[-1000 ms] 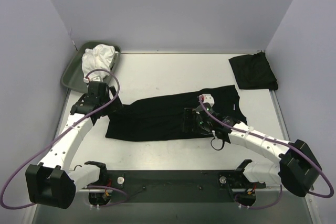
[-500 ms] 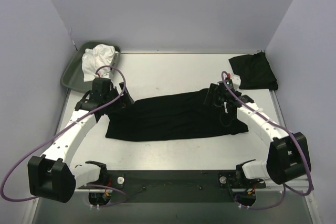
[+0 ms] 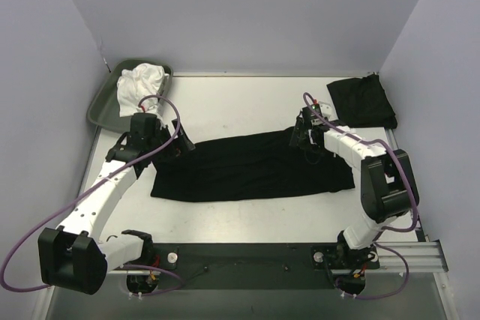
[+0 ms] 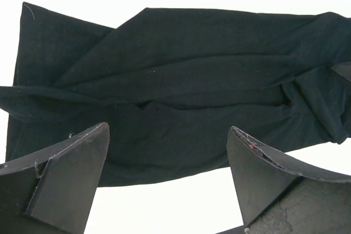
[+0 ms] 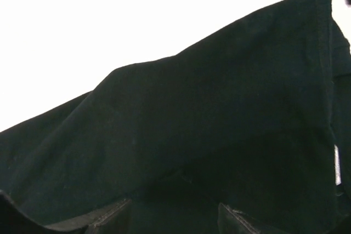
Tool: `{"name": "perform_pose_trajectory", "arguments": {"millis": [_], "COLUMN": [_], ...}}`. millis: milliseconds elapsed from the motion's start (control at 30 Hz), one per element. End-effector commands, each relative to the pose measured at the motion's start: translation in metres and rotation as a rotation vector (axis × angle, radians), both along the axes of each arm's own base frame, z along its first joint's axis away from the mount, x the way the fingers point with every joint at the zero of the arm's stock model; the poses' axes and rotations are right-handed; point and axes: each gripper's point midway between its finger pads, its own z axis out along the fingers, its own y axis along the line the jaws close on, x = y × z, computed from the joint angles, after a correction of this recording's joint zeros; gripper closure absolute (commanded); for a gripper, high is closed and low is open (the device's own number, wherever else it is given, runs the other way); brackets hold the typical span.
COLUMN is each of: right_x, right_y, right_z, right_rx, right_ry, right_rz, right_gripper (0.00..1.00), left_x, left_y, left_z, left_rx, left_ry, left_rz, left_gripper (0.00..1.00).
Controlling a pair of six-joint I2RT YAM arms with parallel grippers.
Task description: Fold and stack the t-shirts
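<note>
Shows one shirt spread across the table's middle, a folded shirt at the far right. Has the left pincer wide open above the spread shirt's left end, the right pincer at its far right edge; cannot tell whether gripping.

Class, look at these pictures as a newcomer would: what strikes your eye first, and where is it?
A long black shirt lies spread across the middle of the table, with the left gripper at its far left corner and the right gripper at its far right edge. A folded shirt sits far right. A tray holding white cloth sits far left.
</note>
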Motion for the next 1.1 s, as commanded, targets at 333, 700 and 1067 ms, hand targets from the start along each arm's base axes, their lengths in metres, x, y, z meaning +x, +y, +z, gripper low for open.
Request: {"name": "perform_pose_trajectory", "arguments": {"millis": [333, 700, 1067], "right_x": [0.019, 0.019, -0.017], "right_y": [0.000, 0.001, 0.010], "right_z": [-0.012, -0.013, 0.038], "right_rx": [-0.012, -0.001, -0.102], "right_ry": [0.038, 0.042, -0.058], "right_rz": [-0.008, -0.017, 0.052], "right_gripper": [0.52, 0.93, 1.00], "left_x": [0.010, 0.009, 0.008], "left_y": [-0.005, -0.004, -0.003], "left_z": [0.004, -0.001, 0.001], "left_rx": [-0.002, 0.006, 0.007], "left_ry": [-0.053, -0.039, -0.049], "left_rz": [-0.038, -0.038, -0.036], "left_gripper": [0.03, 0.02, 0.03]}}
